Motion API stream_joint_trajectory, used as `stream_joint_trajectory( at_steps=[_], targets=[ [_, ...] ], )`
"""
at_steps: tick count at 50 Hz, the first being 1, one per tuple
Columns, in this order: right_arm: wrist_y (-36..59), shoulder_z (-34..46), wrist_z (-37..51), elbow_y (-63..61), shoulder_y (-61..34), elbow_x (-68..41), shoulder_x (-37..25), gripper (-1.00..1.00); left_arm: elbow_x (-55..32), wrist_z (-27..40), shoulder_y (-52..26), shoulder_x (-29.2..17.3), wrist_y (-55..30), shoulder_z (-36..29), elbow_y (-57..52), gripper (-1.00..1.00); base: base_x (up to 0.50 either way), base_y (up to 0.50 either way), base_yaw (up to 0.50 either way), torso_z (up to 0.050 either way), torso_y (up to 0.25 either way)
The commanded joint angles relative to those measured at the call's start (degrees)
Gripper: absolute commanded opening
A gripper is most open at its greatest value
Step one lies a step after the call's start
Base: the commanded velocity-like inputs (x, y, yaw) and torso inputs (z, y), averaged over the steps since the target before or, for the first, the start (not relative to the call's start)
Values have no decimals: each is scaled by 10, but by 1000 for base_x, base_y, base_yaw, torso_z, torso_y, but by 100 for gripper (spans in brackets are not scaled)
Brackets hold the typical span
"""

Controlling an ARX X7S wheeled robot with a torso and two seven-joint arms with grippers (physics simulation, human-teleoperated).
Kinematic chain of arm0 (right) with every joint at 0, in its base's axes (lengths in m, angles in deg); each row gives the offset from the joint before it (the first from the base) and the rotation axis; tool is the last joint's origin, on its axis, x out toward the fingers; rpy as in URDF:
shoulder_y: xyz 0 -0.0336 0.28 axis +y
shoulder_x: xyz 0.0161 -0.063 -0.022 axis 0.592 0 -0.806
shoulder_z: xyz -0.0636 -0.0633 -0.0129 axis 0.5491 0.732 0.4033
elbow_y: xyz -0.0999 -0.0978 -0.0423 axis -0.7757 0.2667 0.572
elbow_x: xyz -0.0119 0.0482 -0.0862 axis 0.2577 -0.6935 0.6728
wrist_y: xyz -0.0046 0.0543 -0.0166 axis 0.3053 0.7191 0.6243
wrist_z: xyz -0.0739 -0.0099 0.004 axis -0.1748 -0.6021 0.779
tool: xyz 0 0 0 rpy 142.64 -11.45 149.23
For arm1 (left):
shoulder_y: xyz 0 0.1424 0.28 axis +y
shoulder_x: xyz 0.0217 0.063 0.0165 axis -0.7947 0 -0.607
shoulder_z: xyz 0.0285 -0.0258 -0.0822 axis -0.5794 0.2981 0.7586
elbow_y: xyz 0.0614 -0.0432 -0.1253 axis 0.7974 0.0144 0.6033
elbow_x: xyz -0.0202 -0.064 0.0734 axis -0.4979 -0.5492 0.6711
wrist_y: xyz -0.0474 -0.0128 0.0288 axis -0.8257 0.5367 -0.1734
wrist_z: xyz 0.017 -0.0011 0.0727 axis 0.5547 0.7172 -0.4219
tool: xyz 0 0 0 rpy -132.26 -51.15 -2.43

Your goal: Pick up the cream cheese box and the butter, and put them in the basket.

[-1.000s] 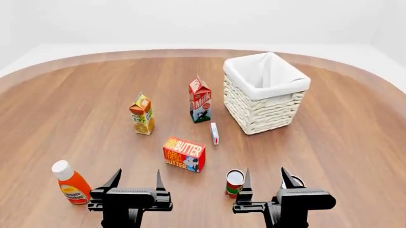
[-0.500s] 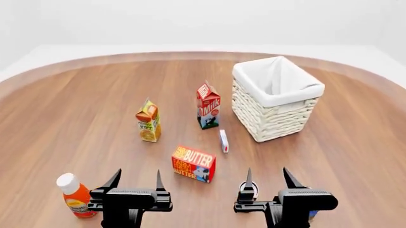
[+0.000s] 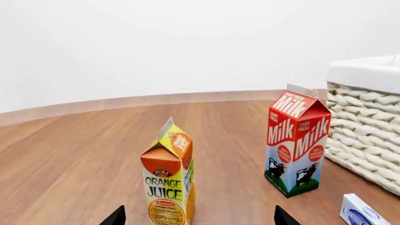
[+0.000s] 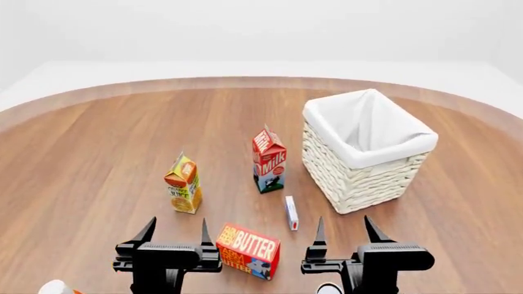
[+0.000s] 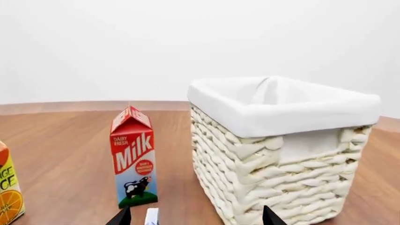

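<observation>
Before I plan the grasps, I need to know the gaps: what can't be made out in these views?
- Butter: absent from both wrist views.
- Cream cheese box: cut by the edge in both wrist views, label too small in head view.
- White-capped items at the head view's bottom edge: cut off, unidentifiable.
- Basket bottom: hidden by its liner.

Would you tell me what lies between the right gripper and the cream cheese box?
In the head view, only bare wooden table separates the right gripper from the cream cheese box; nothing stands between them.
</observation>
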Motion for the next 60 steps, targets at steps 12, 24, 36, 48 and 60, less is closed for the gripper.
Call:
stream_joint_trajectory(
  at_steps=[12, 24, 36, 48, 60],
  targets=[
    [-5, 10, 13, 4, 0, -4, -5, 100, -6, 8, 0, -8, 5, -10, 4, 100, 0, 82, 0, 0, 0],
    [-22, 15, 2, 2, 2, -21, -11, 100, -10, 12, -1, -12, 2, -16, 0, 100, 32, 0, 0, 0, 0],
    [-22, 20, 8, 4, 0, -21, -14, 100, -12, 16, -4, -14, 5, -20, 4, 100, 500, 0, 0, 0, 0],
    [-15, 23, 20, 8, -4, -17, -17, 100, -15, 21, -2, -19, 2, -24, -2, 100, 299, 0, 0, 0, 1],
    [-17, 29, 22, 7, -3, -20, -20, 100, -18, 24, -4, -21, 7, -29, 3, 100, 0, 0, 0, 0, 0]
  ],
)
